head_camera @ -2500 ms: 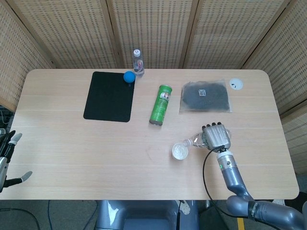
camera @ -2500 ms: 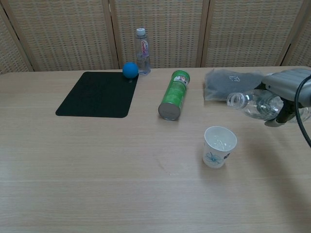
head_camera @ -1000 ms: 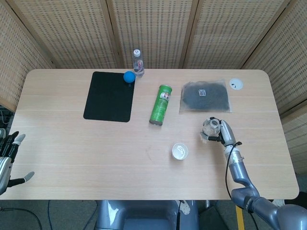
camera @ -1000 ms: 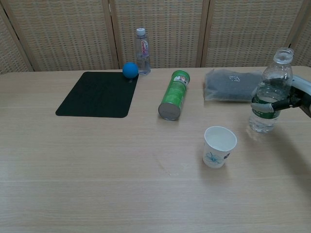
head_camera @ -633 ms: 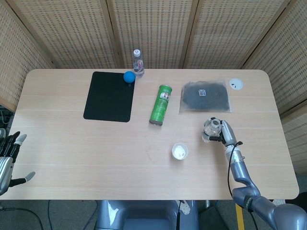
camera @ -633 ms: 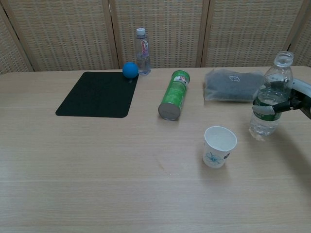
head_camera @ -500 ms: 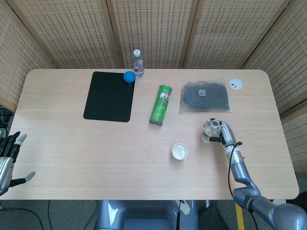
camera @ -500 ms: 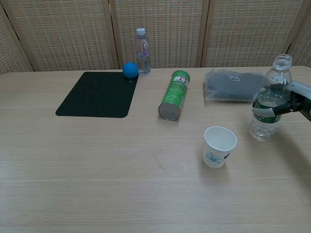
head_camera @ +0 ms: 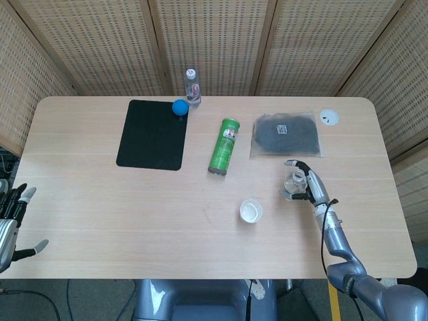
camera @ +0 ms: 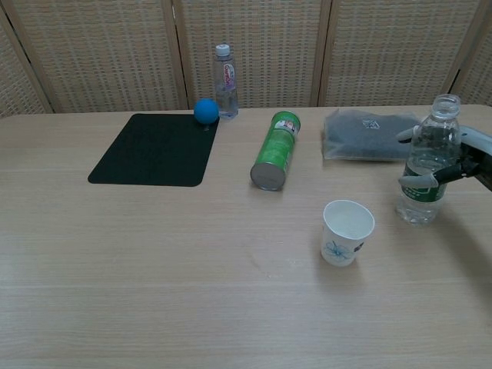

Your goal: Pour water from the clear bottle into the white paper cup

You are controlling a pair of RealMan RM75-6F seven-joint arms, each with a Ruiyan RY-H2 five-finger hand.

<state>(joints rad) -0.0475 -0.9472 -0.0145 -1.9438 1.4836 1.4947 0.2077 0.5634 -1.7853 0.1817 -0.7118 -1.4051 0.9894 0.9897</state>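
Observation:
The clear bottle (camera: 425, 161) stands upright and uncapped on the table, right of the white paper cup (camera: 347, 231). In the head view the bottle (head_camera: 295, 179) is up and to the right of the cup (head_camera: 251, 210). My right hand (camera: 469, 157) is just right of the bottle. Its fingers (camera: 413, 181) are spread apart around the bottle without gripping it. In the head view the right hand (head_camera: 313, 187) sits beside the bottle in the same way. My left hand (head_camera: 10, 224) hangs off the table's near left edge, fingers apart and holding nothing.
A green can (camera: 275, 150) lies on its side left of the cup. Beyond the bottle lies a dark bag (camera: 367, 132), with a white disc (head_camera: 328, 118) near the far right corner. At the back left are a black mat (camera: 154, 149), a blue ball (camera: 205, 111) and a small capped bottle (camera: 224, 81).
The right hand swung the bottle from tilted over the cup back to upright, set it down right of the cup, and has now spread its fingers off it. The left hand has not moved.

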